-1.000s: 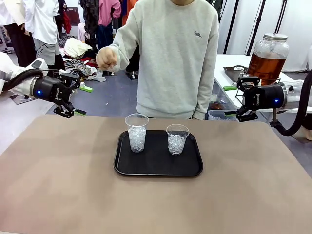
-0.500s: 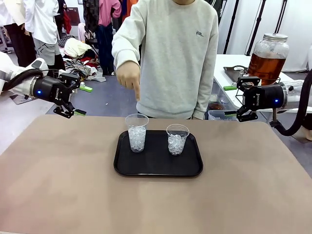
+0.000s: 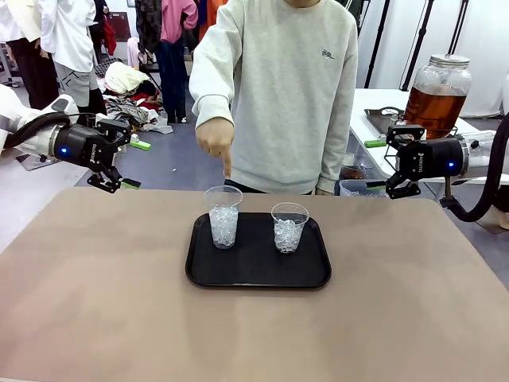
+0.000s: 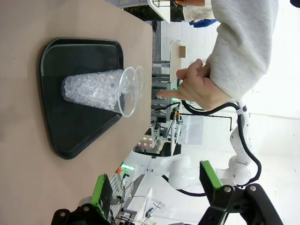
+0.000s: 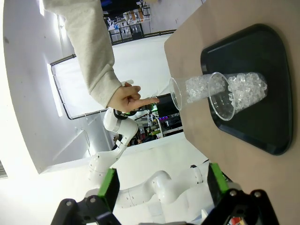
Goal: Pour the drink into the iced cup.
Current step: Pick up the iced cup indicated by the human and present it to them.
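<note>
Drink (image 3: 433,110) in jar (image 3: 446,77), left cup (image 3: 223,196) iced, right cup (image 3: 289,213) iced

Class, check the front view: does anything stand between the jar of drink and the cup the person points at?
Yes. The person's hand hangs just above that cup, finger pointing down. The other iced cup stands beside it, on the side nearer the jar.

1. Table (image 3: 95,302): tan covering, matt, smooth.
2. Tray (image 3: 258,274), centre of frame: black plastic, smooth, faint sheen.
3. Picture-left cup (image 3: 223,216) and picture-right cup (image 3: 289,227): thin clear plastic, glossy.
4. Dispenser jar (image 3: 437,91), upper right: clear glossy glass; lid (image 3: 449,60) silvery metal.
5. Sweatshirt (image 3: 294,95): grey soft cloth, matt.
</note>
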Tool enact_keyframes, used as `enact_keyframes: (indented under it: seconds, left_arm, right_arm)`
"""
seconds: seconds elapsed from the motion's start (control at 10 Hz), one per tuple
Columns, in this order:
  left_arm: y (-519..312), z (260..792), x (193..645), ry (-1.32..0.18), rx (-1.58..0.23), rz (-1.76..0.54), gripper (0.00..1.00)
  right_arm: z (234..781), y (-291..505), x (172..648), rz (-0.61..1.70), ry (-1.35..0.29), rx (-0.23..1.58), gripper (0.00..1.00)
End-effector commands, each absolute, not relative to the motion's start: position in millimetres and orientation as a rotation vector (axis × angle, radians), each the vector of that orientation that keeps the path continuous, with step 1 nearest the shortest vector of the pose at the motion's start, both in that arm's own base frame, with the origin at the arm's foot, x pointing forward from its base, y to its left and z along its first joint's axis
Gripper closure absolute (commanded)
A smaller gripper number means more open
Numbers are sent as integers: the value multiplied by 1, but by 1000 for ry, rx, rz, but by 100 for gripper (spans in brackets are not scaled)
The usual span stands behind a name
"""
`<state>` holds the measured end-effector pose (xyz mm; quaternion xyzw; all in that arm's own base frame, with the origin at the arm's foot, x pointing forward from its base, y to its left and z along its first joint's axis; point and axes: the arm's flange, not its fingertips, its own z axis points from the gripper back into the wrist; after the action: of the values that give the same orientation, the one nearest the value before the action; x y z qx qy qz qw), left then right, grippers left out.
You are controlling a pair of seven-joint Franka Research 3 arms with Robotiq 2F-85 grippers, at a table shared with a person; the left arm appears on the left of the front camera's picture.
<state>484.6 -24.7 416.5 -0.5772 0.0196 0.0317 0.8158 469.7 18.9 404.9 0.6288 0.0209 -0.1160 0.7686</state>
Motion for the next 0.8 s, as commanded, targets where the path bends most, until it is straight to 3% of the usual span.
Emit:
enact_keyframes:
  seconds: [0.0, 0.7]
  left_arm:
    - [-24, 417, 484, 42, -1231, 67, 0]
    - [-24, 417, 484, 42, -1231, 67, 0]
  right_arm:
    - [405, 19, 469, -256, 41, 1364, 0]
    - [405, 19, 469, -256, 41, 1364, 0]
